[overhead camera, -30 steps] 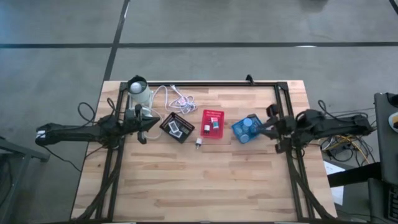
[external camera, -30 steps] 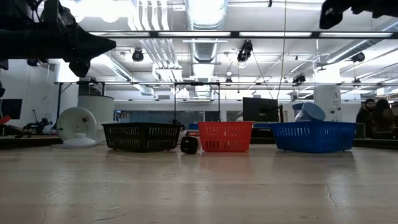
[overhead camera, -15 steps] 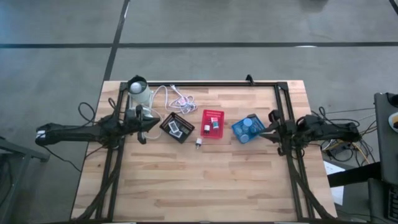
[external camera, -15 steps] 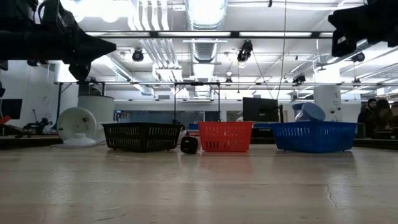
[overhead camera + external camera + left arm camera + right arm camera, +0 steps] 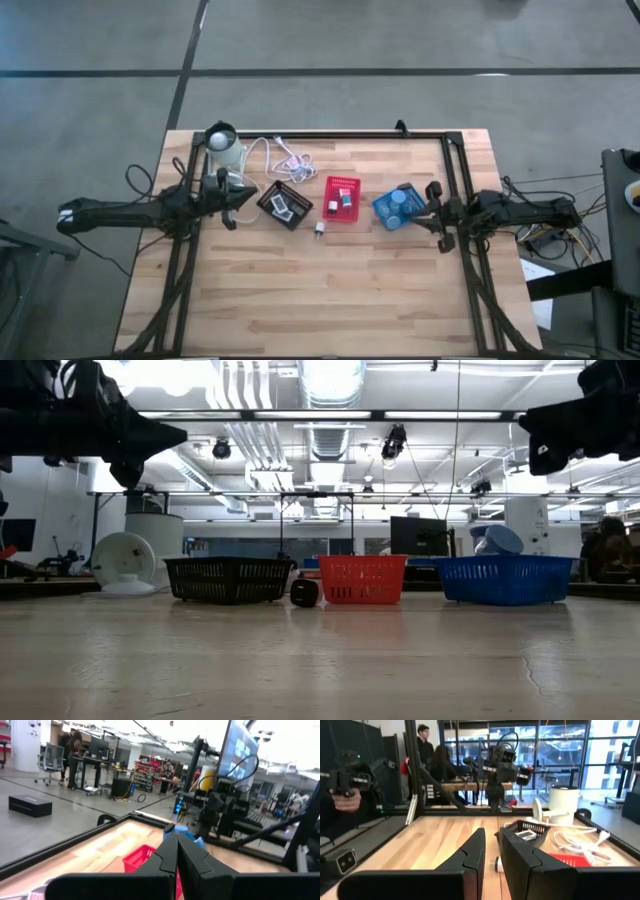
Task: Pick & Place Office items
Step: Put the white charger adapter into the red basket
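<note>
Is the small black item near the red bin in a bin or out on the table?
Out. The small black item sits on the bare table, just in front of the red bin, between it and the black bin.

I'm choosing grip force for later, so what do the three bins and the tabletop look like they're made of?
The black mesh bin, red mesh bin and blue mesh bin look like moulded plastic: thin slotted walls, uniform colour, slightly flared rims; coated wire can't be excluded. The pale wooden tabletop appears to be glued butcher-block wood with a matt finish: parallel strips and staggered joints show from above.
</note>
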